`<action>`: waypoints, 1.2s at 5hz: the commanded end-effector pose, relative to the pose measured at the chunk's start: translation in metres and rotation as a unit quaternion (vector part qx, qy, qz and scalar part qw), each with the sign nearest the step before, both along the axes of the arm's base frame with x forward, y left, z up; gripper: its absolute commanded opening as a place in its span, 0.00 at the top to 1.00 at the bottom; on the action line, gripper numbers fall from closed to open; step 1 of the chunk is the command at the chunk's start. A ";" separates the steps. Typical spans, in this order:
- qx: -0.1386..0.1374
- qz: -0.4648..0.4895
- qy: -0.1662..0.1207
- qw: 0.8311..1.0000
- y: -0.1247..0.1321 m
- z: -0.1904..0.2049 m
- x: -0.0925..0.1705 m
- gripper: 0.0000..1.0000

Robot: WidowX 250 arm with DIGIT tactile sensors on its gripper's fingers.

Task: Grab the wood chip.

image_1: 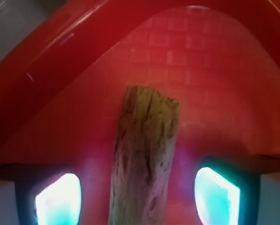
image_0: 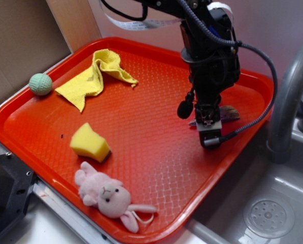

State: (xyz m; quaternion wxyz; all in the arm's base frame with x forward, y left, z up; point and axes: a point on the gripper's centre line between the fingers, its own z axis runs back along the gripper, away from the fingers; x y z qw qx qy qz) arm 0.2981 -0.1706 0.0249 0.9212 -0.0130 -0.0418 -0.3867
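Observation:
The wood chip is a rough brown-grey strip lying flat on the red tray. In the wrist view it runs up the middle, between my two glowing fingertips, with red tray showing on both sides of it. My gripper is open and straddles the chip without touching it. In the exterior view the gripper points down at the tray's right side, and only the ends of the wood chip show behind it.
On the tray lie a yellow sponge wedge, a pink plush bunny, a crumpled yellow cloth and a green ball at the left rim. A grey faucet pipe and sink stand right of the tray.

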 end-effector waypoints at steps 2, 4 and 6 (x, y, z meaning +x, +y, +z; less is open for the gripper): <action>-0.009 0.000 -0.034 0.999 -0.022 0.016 0.004 1.00; -0.010 0.002 -0.040 0.999 -0.019 0.021 0.001 1.00; -0.050 0.082 -0.026 0.995 0.032 0.070 -0.010 1.00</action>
